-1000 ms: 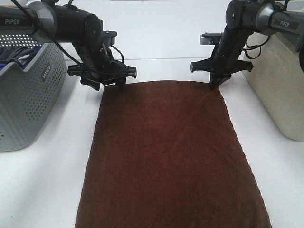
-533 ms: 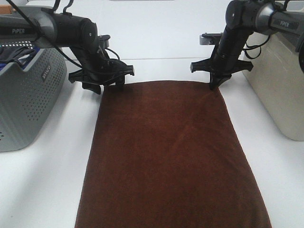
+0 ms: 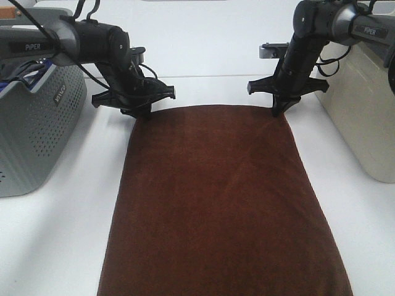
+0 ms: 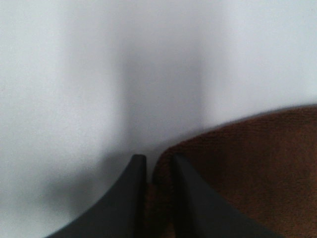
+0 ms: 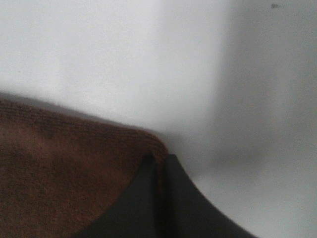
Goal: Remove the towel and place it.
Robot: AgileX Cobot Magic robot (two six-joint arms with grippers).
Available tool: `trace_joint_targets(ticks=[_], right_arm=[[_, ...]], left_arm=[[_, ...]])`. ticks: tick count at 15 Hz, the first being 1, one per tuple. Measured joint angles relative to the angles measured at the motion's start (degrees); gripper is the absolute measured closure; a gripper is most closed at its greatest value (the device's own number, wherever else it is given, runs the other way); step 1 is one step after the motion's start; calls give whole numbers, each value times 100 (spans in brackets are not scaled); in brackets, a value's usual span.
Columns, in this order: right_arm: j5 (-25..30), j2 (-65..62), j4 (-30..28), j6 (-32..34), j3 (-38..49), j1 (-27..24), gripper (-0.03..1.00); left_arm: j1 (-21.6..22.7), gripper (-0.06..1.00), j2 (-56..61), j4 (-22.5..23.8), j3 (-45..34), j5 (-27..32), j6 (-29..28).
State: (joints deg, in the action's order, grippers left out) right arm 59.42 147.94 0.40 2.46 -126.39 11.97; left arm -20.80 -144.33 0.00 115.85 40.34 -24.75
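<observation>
The dark-brown towel (image 3: 222, 197) lies flat on the white table and runs from the far middle to the near edge. My left gripper (image 3: 143, 114) is down at its far left corner. In the left wrist view the fingers (image 4: 133, 198) stand close together, with the towel's (image 4: 247, 168) edge not yet pinched between them at the left gripper (image 4: 158, 163). My right gripper (image 3: 279, 112) is at the far right corner. Seen from the right wrist, the right gripper (image 5: 159, 161) is shut on the towel's (image 5: 64, 168) rounded corner.
A grey perforated basket (image 3: 31, 135) stands at the left edge and holds dark garments (image 3: 18, 68). A beige bin (image 3: 370, 117) stands at the right edge. Bare white table (image 3: 203, 49) lies beyond the towel and along both of its long sides.
My left gripper has nearly closed from wide open onto the towel's far left corner and turned slightly. The right gripper and the towel have not moved.
</observation>
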Motion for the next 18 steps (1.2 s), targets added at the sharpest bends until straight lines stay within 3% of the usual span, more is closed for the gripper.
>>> trace_joint_targets(ticks=[1,2,3,8,11,18], right_arm=[[6,0,0,0,0,0,97],[6,0,0,0,0,0,97],[6,0,0,0,0,0,97],[172,57,29,-46,-418,11,97],[0,63,-6,-97,-882,17,97],[-1266,63,-195,-355,-957,17,97]], left_arm=[[0,88,0,0,0,34,155],[0,91,0,0,0,40,223],[0,93,0,40,0,63,327],[-6,93,57,1140,115,120,424],[-6,93,57,1541,321,-367,430],[57,93,63,2212,504,-2103,384]])
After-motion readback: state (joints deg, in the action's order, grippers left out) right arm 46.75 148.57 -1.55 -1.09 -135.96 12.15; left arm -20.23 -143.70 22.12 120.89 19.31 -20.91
